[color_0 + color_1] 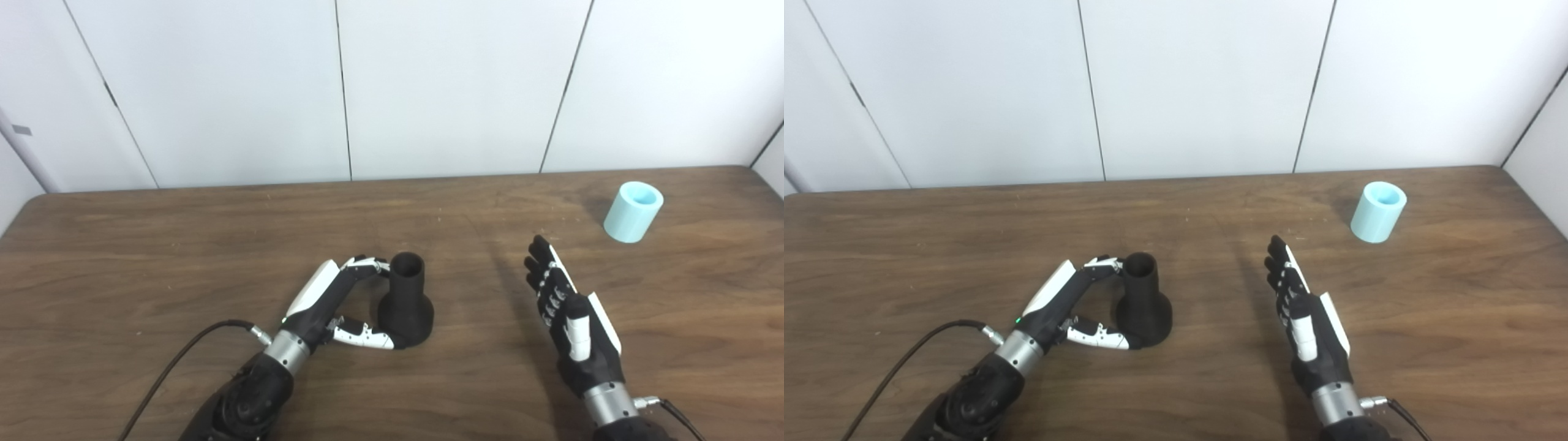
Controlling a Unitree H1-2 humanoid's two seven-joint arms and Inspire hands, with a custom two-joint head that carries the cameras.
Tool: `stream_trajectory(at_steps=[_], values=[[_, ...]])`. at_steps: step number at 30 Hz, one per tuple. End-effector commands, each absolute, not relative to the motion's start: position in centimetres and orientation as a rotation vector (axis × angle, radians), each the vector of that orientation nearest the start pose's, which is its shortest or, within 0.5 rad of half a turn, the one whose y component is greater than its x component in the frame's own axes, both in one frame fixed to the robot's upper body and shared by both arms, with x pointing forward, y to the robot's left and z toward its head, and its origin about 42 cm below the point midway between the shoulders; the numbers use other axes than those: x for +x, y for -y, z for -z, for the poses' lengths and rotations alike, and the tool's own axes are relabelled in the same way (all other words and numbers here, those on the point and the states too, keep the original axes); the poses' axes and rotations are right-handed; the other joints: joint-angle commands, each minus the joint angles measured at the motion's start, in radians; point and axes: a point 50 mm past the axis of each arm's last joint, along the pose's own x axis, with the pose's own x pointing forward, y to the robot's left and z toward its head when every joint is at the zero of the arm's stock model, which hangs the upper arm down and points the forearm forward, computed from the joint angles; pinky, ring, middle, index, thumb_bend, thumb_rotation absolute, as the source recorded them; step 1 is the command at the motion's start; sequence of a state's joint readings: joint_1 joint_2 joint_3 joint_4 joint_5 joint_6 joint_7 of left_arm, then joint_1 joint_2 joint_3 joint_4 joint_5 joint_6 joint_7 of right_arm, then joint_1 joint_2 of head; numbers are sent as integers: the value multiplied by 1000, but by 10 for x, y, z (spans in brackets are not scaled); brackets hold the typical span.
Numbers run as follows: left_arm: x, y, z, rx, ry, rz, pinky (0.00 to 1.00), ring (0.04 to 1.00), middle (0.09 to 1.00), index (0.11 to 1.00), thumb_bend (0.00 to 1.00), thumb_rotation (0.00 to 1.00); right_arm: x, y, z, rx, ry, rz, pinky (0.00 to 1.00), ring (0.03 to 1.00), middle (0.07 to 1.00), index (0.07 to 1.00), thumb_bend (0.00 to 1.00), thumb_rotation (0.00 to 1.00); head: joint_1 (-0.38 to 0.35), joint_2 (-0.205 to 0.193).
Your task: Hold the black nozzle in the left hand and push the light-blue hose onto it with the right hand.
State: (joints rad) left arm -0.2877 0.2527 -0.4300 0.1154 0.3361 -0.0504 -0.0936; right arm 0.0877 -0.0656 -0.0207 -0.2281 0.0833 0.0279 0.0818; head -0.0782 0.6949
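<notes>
Left eye view: the black nozzle [406,301] stands upright on the wooden table [153,245], flared base down and open neck up, so its long axis runs vertical. The left hand [334,303] is right against it from the left, fingertips [370,265] touching the neck near the rim and the thumb reaching along the table to the base; the fingers bracket the nozzle without being fully clamped on it (whether it would lift yet I cannot tell). The light-blue hose [633,212], a short tube standing slightly tilted with its mouth up, sits well apart at the far right. The right hand [572,318] is flat, fingers straight and close together, holding nothing, pointing away from the robot.

Right eye view: the same layout. The hose [1377,212] lies ahead of and to the right of the right hand [1306,321], clearly nearer that hand than the left hand [1072,306], which stays at the nozzle [1143,303]. My reading is that the next move turns on this gap: the right hand must reach forward and rightward to the hose.
</notes>
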Motion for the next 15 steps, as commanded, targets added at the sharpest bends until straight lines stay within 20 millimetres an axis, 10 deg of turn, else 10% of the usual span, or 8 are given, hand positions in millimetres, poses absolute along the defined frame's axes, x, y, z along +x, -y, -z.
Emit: stream_trajectory(at_steps=[1, 15], values=[[334, -169, -93, 754, 35, 610, 1000, 882, 753, 483, 518, 68, 261, 236, -148, 8, 195, -62, 1000, 1000, 1000, 1000, 764, 1000, -5, -1], [333, -194, -78, 773, 22, 608, 1000, 887, 754, 483, 517, 68, 258, 213, -133, 25, 181, -74, 1000, 1000, 1000, 1000, 761, 1000, -178, -93]])
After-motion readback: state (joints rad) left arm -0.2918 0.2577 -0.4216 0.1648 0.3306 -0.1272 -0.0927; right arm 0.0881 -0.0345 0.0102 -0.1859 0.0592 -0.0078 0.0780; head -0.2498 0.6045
